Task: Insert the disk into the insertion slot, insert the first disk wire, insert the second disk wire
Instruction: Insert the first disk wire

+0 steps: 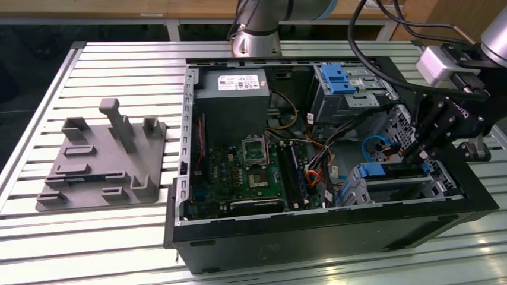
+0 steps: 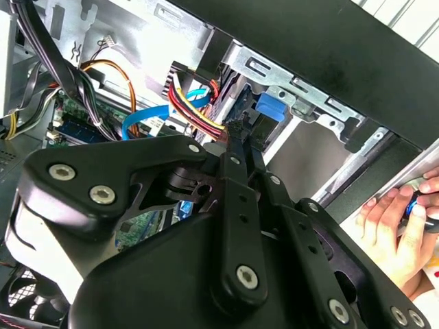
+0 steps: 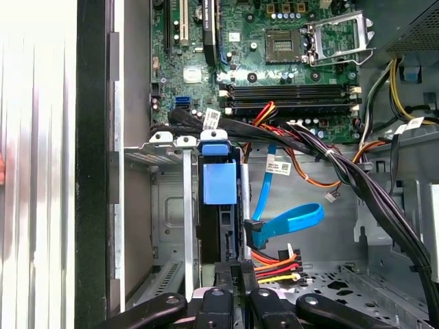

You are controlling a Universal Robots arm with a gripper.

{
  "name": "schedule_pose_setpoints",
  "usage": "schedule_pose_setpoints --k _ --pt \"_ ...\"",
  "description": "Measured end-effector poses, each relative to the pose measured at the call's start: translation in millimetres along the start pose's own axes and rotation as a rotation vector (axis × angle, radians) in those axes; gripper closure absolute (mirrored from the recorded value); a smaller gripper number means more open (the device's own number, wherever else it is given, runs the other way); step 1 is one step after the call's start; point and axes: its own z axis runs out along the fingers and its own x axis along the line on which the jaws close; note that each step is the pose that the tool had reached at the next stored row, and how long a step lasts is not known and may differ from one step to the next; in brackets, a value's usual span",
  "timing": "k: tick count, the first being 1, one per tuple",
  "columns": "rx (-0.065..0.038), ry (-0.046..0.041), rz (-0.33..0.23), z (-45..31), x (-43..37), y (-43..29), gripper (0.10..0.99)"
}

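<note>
The black claw (image 3: 237, 269) has its fingers pressed together, clamped on the end of the red, yellow and black wire bundle (image 3: 274, 264), right at the exposed edge of the flat grey disk in its bright blue plastic carrier (image 3: 219, 184). The disk is seated inside the silver perforated sheet-metal insertion slot (image 3: 168, 205), directly ahead of the fingertips. Just beside the claw, a flat light-blue ribbon cable (image 3: 291, 219) curls to a plug at the disk's edge. Farther out lies the green motherboard (image 3: 274, 62), inside the black computer case (image 1: 333, 231) on the slatted metal table (image 1: 119, 59).
</note>
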Motion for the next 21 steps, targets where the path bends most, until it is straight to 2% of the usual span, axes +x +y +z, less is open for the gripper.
schedule_pose_setpoints --k 21 --pt "0.000 0.0000 0.000 4.5 0.6 -0.4 0.922"
